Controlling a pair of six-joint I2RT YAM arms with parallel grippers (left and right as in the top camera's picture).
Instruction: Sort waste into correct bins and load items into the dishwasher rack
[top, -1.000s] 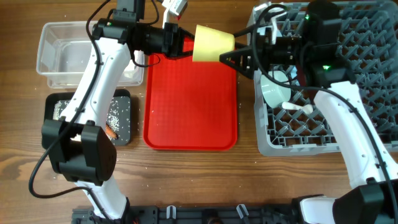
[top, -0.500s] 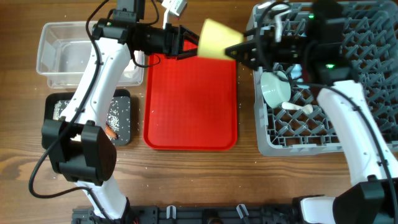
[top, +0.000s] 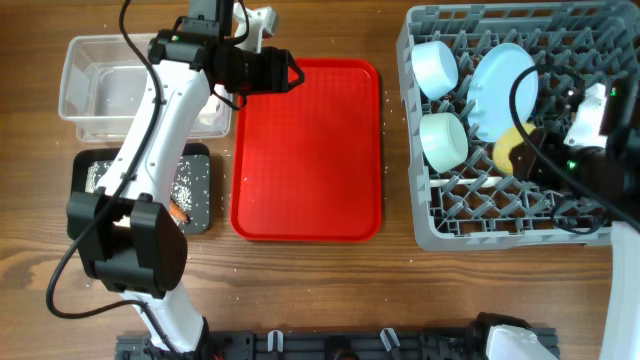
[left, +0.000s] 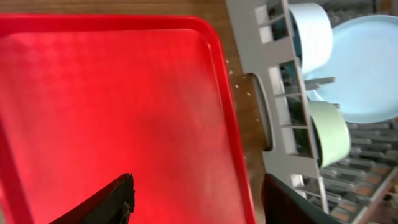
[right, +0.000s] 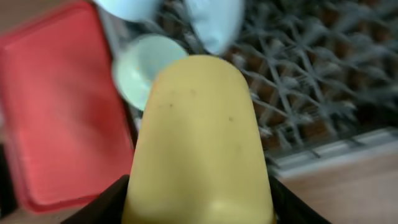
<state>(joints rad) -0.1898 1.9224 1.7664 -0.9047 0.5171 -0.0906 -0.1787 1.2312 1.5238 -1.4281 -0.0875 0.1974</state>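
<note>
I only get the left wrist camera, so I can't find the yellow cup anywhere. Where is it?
Observer: The right end effector holds the yellow cup over the dishwasher rack.
Operator: Is it near the mint-green bowl?
Observer: Yes, just right of it, by the pale blue plate.
Operator: What's on the other side of my red tray?
Observer: A black tray with rice grains and a carrot piece, and a clear tub behind it.

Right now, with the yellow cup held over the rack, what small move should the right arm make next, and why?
Probably lower the yellow cup into the rack, beside the plate: the right gripper holds it over the grid, seemingly unseated.
</note>
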